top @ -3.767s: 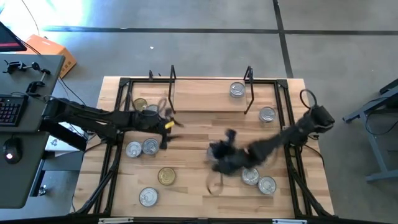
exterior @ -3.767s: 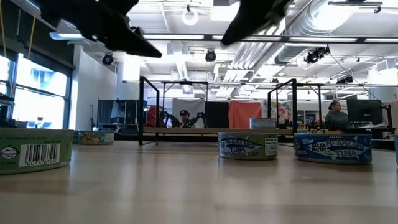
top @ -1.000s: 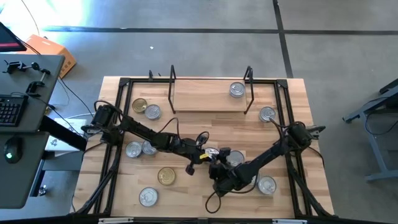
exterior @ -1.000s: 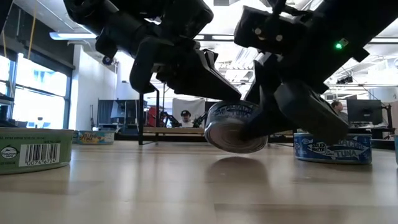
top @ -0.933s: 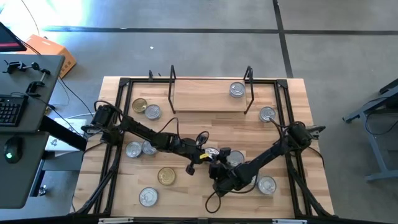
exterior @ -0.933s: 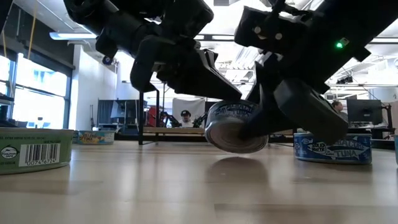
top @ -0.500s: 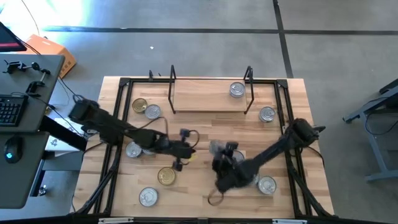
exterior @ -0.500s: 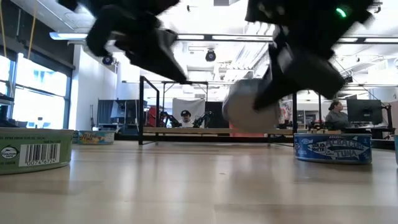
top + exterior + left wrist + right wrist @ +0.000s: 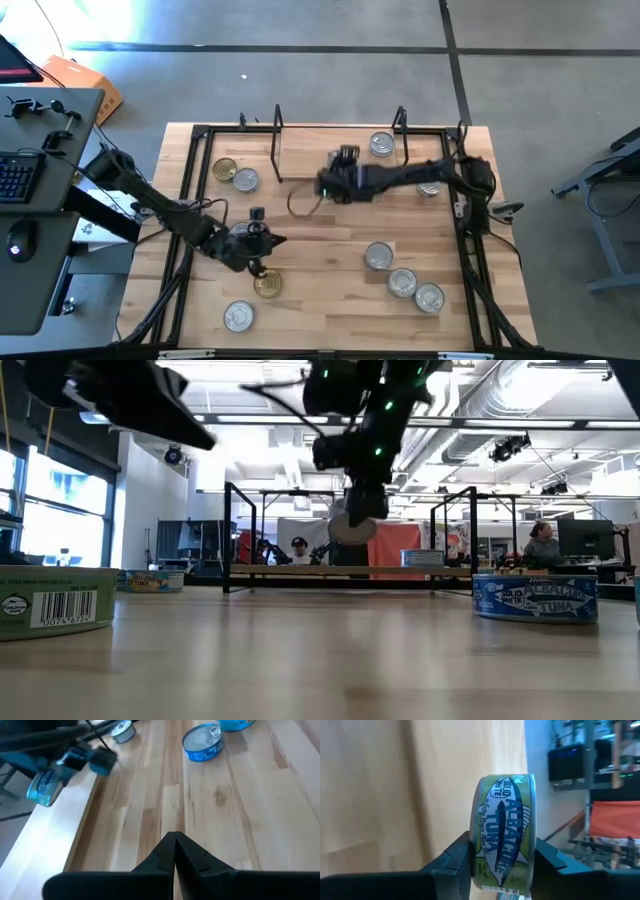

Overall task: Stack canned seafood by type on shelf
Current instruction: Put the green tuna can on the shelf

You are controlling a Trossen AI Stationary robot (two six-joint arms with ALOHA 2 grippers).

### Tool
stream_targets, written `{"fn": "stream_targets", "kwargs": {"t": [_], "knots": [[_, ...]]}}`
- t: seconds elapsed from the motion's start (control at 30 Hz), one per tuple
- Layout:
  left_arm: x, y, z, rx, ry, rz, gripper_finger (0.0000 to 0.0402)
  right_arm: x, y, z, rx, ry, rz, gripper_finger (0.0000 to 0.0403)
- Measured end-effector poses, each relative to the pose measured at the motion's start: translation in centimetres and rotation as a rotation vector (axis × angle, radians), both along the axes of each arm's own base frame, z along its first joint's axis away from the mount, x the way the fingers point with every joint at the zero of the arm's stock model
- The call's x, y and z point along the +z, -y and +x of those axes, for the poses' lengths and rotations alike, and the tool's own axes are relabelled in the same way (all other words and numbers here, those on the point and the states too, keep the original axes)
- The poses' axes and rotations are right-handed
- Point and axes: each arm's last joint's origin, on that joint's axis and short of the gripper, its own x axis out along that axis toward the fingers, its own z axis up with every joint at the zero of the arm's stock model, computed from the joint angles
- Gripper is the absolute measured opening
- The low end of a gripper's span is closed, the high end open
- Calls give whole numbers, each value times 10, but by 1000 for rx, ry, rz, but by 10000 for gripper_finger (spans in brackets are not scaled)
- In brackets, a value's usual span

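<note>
Right gripper (image 9: 335,183) clamps an albacore tuna tin (image 9: 504,840) on edge, up over the shelf (image 9: 310,163) at twelve o'clock; next comes lowering flat. Left gripper (image 9: 262,243), pinched empty, waits at eight o'clock

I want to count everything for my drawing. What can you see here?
table: one, light wood, black frame
shelf: one, light wood with black wire ends, far side of the table
shelf tin: one, silver lid, right end of the shelf
gold tins: two, one left of the shelf, one at the near left
silver tins: seven showing on the table, three of them grouped at the near right
held tin: one, green label, turned on its edge
left gripper: one, dark, shut and empty, over the table's left
right gripper: one, dark, clamping the held tin by the shelf's front edge
</note>
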Motion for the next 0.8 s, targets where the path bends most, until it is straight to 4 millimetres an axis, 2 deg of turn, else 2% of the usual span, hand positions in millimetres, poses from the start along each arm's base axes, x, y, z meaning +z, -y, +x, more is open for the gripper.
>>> {"fn": "stream_targets", "kwargs": {"t": [0.13,0.3,0.5,0.67,0.8], "knots": [[-9,4,-8,16,-1,11,0,-3,43,0,-8,20,62,118],[-10,9,-13,14,6,-1,0,-18,72,0,-12,-26,55,118],[-10,14,-16,9,20,16,0,-25,85,-1,-47,-23,69,127],[-10,14,-16,18,26,25,0,-26,87,0,-48,11,110,212],[-10,14,-16,20,27,27,0,-26,86,0,-39,16,123,246]]}}
